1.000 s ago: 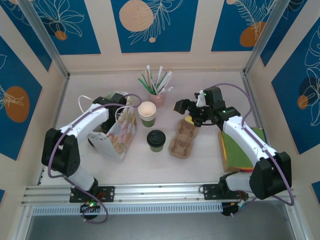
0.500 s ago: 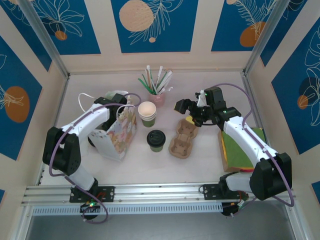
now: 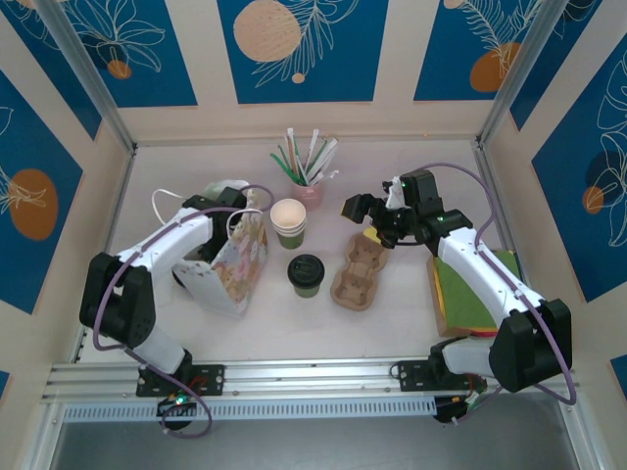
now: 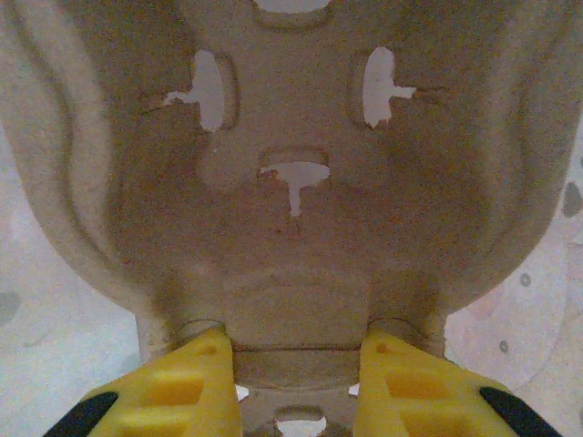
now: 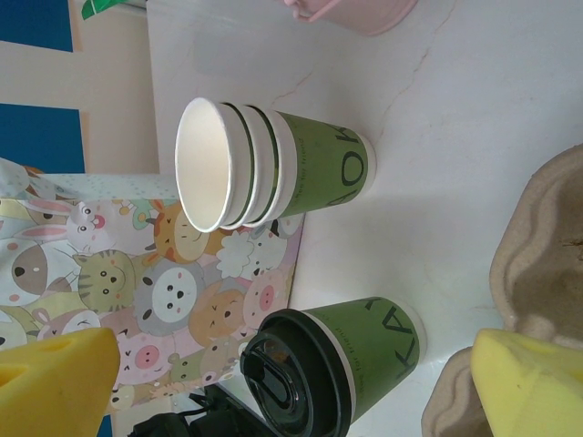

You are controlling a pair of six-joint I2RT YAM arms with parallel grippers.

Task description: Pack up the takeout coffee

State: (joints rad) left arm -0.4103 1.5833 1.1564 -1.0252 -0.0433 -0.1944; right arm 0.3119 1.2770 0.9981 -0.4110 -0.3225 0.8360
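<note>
One pulp carrier point(image 4: 291, 182) is clamped in the left gripper point(image 4: 293, 350) at the bag point(image 3: 235, 266); right gripper point(image 5: 291, 355) stands open. Seat it flat on the bag floor before releasing.

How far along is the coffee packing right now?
Nothing is packed yet. In hand: the left gripper is clamped on a cardboard cup tray, down at the patterned bag. Left to do: the lidded coffee stands on the table beside the bag, ungripped; the right gripper is open near another tray.
</note>
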